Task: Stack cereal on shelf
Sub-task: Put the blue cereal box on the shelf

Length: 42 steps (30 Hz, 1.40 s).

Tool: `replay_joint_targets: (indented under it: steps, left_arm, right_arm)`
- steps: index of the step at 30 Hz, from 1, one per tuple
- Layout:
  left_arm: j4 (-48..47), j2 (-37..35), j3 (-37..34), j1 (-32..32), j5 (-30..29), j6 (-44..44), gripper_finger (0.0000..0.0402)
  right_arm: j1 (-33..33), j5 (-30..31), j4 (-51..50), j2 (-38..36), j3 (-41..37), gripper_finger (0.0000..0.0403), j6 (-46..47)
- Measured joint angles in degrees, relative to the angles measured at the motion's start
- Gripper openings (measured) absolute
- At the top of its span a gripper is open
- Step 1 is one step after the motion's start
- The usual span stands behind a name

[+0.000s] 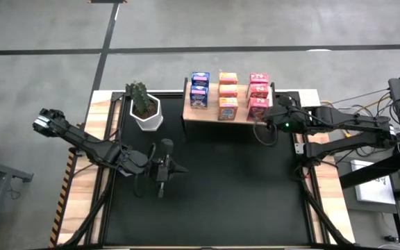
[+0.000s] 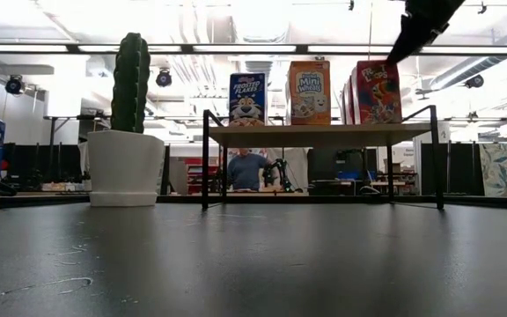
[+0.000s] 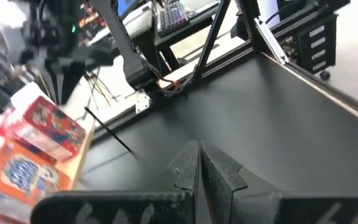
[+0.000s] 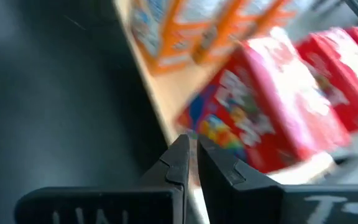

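Shelf: the wooden shelf [image 1: 210,114] is standing at the far middle of the mat, just right of the plant pot [image 1: 145,111].
Cereal: the boxes are sitting on the shelf in three near-to-far rows — blue boxes [image 1: 200,90] left, orange boxes [image 1: 228,95] middle, red boxes [image 1: 258,94] right. The exact count in each row is hard to tell.
Right gripper: the right gripper [image 1: 268,118] is hovering just off the shelf's near right corner, fingers nearly closed and holding nothing.
Key relation: the nearest red box [image 4: 260,118] is lying just far-left of the right fingertips, its row running near to far; the right arm is plainly the closer one.
Left gripper: the left gripper [image 1: 179,169] is waiting over the near-left mat, well apart from the shelf, fingers pressed together and empty.
Progress: stacking is looking nearly or fully done.
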Motion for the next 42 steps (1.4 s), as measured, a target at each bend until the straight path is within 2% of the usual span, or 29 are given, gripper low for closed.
replay_joint_targets:
  steps: [3, 9, 12, 21, 30, 35, 42]
  left_arm:
    - [-1.0, 0.0, 0.0, -0.02, -1.81, -5.69, 0.0]
    - [-10.33, -0.02, 0.0, 0.0, -14.42, -22.94, 0.0]
    - [-16.96, -0.07, 0.28, 0.0, -15.43, -34.29, 0.0]
    - [-44.19, 0.63, 12.19, -0.24, -3.55, -68.92, 0.0]
    - [-69.22, 0.57, 11.74, -1.12, 4.65, -101.05, 0.0009]
    - [-80.56, 0.44, 11.22, -1.22, 7.85, -111.47, 0.0058]
    - [-85.98, 0.35, 10.12, -1.22, 7.72, -120.33, 0.0169]
  right_arm:
    - [3.98, 0.05, 5.13, -0.62, -1.95, 0.0022, 0.84]
    - [11.84, 0.33, 21.28, -0.86, -9.98, 0.0022, -2.86]
    - [14.19, 0.5, 27.68, -0.8, -13.4, 0.0022, -4.48]
    - [16.84, 0.62, 34.46, -1.14, -18.07, 0.0022, -5.44]
    - [18.03, 0.45, 44.51, -1.04, -21.97, 0.0022, -13.05]
    - [18.02, 0.43, 44.86, -0.98, -22.01, 0.0022, -15.97]
    - [18.01, 0.25, 44.42, -0.96, -22.01, 0.0022, -16.66]
